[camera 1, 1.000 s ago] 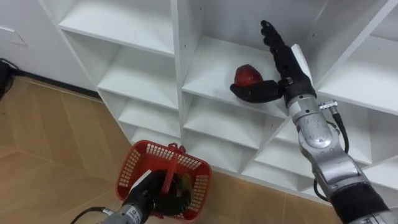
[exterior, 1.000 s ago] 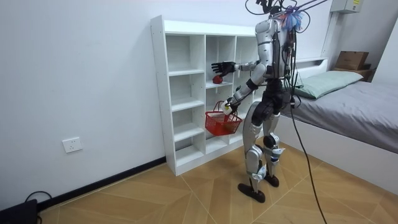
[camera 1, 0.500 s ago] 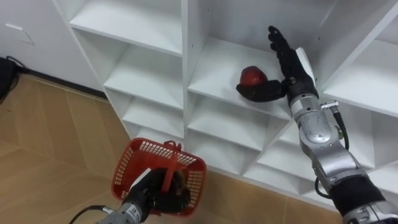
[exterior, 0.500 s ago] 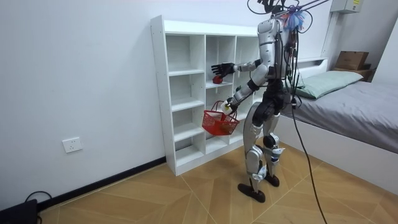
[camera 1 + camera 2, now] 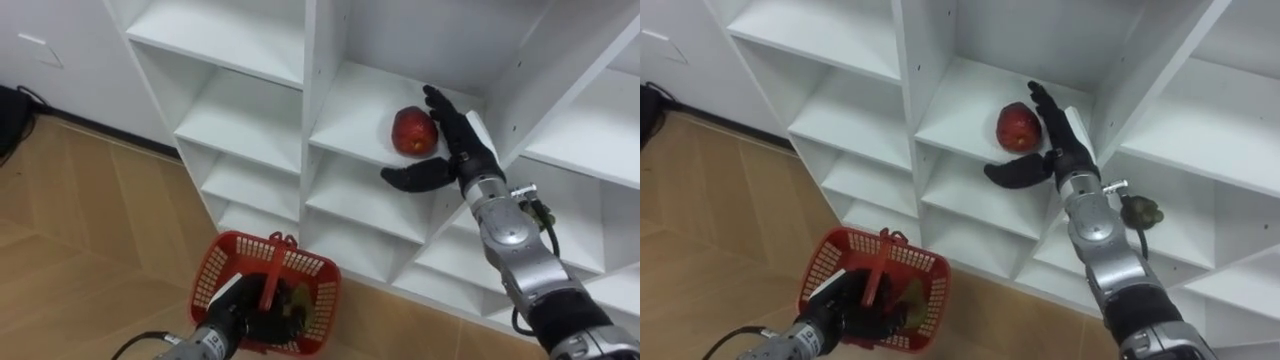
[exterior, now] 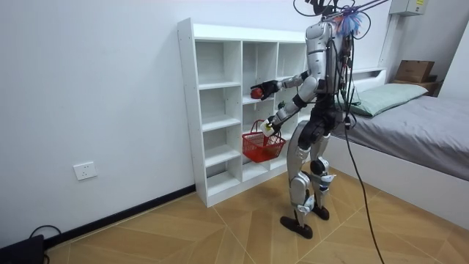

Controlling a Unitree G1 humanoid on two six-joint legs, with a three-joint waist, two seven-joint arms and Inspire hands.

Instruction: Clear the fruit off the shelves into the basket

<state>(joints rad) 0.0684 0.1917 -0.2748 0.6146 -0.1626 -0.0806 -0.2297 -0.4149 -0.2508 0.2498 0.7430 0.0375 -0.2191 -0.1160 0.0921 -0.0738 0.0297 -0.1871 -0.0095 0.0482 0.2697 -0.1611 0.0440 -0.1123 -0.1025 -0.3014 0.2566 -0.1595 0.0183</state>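
A red fruit [image 5: 411, 130] lies on a middle shelf of the white closet [image 5: 300, 60]. My right hand [image 5: 462, 152] is open just to the right of it. Its straight fingers [image 5: 441, 108] reach along the fruit's side, and the thumb [image 5: 410, 177] is spread out in front of the shelf edge below. Lower left, my left hand [image 5: 258, 320] is shut on the handle of a red plastic basket [image 5: 212, 265], which hangs above the floor with something dark and greenish in it. In the room view I stand facing the closet [image 6: 220, 110], the basket [image 6: 262, 145] at hip height.
The closet's other compartments around the fruit hold nothing, except one to the right, by my right forearm, with a greenish fruit in it. A vertical divider [image 5: 520, 70] stands close to the right of my right hand. A bed [image 6: 425, 121] is behind me at the room view's right, and wooden floor [image 5: 80, 230] lies below.
My right hand has come down from above the shelf and now lies beside the fruit, thumb lowered in front. The basket swayed slightly; the head camera shifted a little.
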